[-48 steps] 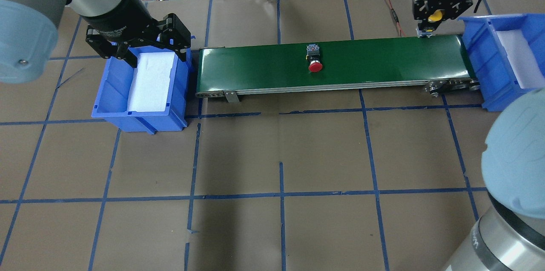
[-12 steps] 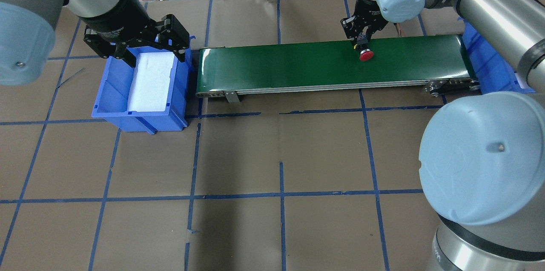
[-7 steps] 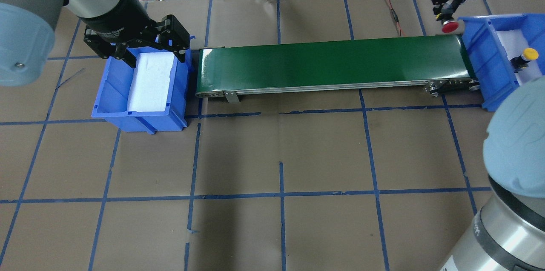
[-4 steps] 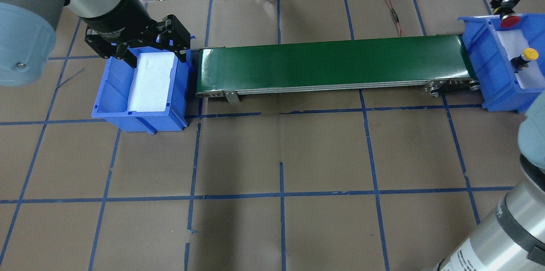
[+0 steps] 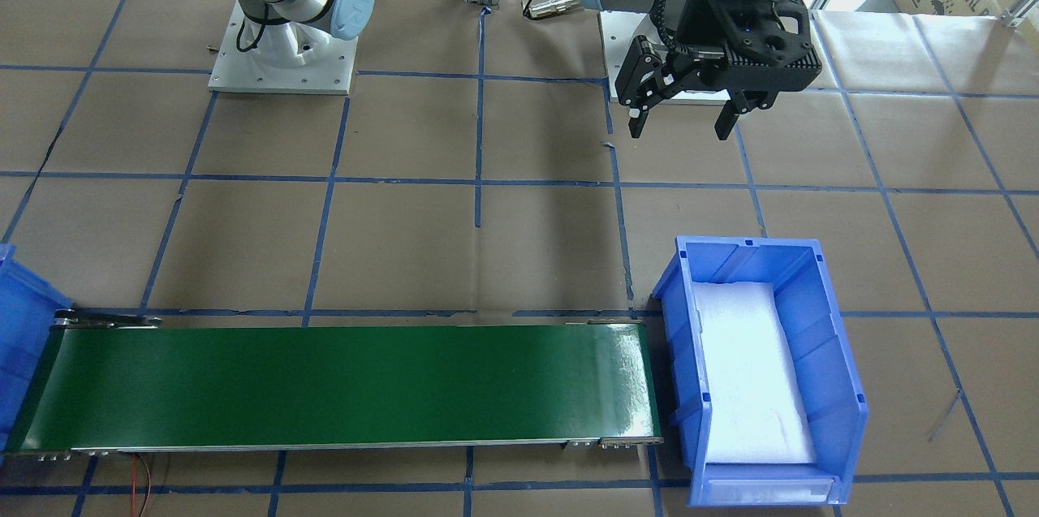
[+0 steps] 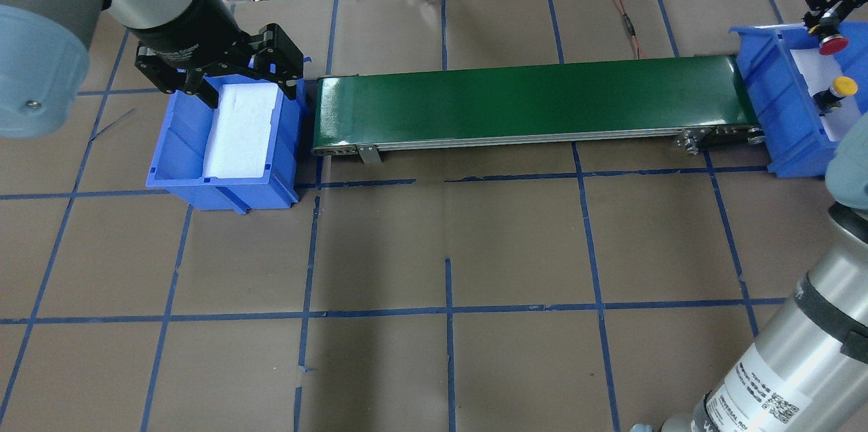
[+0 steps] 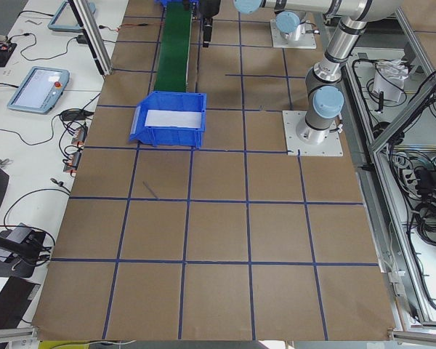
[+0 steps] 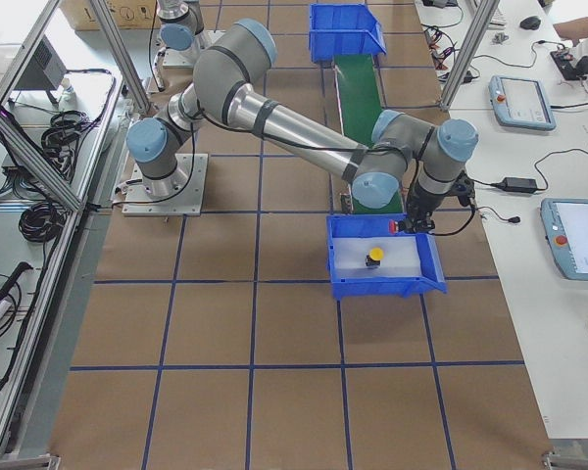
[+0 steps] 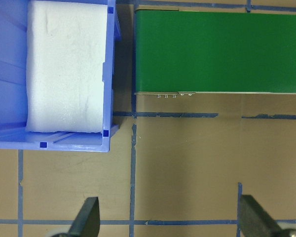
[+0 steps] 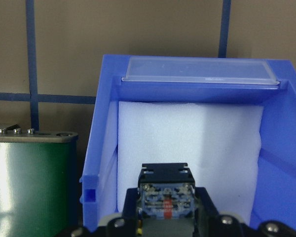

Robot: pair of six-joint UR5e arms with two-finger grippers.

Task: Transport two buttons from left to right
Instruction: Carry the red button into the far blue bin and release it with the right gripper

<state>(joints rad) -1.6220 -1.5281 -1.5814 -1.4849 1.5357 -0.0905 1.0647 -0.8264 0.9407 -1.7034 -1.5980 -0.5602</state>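
— Starting at the left: find the left gripper [image 5: 679, 121] spread wide, holding nothing, hanging above the table [image 6: 447, 235] close to the left bin [image 6: 224, 189]. Nothing in that bin but a white foam pad [image 6: 241, 127].

— And along the belt [image 6: 529, 100]?

— Nothing riding on it in any view. Further right, see the yellow button [image 6: 843, 86] already lying inside the right bin [image 6: 766, 89]. Over that bin's far end, see the right gripper [image 6: 822, 20] clamped on the dark body of the red button [image 6: 832, 45], not yet set down.

— So one drop left, most likely. Worried about anything?

— Yes. Looks close to the far rim from overhead. Letting go there could knock it against the wall and tip it out onto the table. Letting go from too high could set it rolling on its round cap into the yellow one.

— Remedy?

— Shift toward the middle of the bin, lower close to the floor, then ease the grip. Keep well off the yellow cap.
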